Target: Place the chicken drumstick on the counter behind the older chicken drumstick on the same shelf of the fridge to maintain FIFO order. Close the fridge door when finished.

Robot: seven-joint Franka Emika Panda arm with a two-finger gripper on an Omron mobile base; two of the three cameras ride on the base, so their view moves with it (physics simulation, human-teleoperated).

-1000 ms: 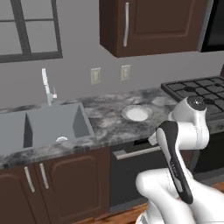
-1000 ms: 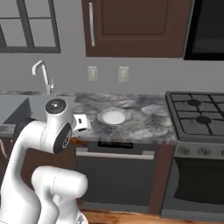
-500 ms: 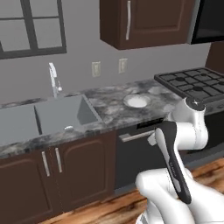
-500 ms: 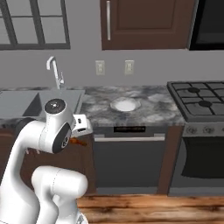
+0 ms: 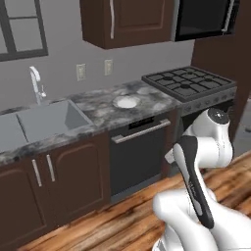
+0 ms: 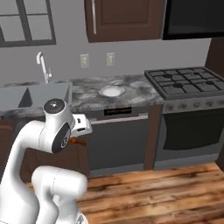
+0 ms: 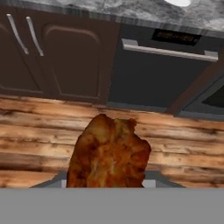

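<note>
The counter (image 5: 98, 110) of grey-and-black marbled stone runs along the wall over dark brown cabinet fronts, with a grey sink (image 5: 41, 120) let into it, a gas stove (image 6: 188, 83) at its end and a black dishwasher (image 6: 118, 135) below. A white plate (image 6: 111, 91) lies on the stone. The gripper (image 6: 78, 141) hangs low before the dishwasher, clamped on the chicken drumstick (image 7: 109, 155), which juts out above the wooden floor (image 7: 39, 127); its fingers show at the base of the meat.
</note>
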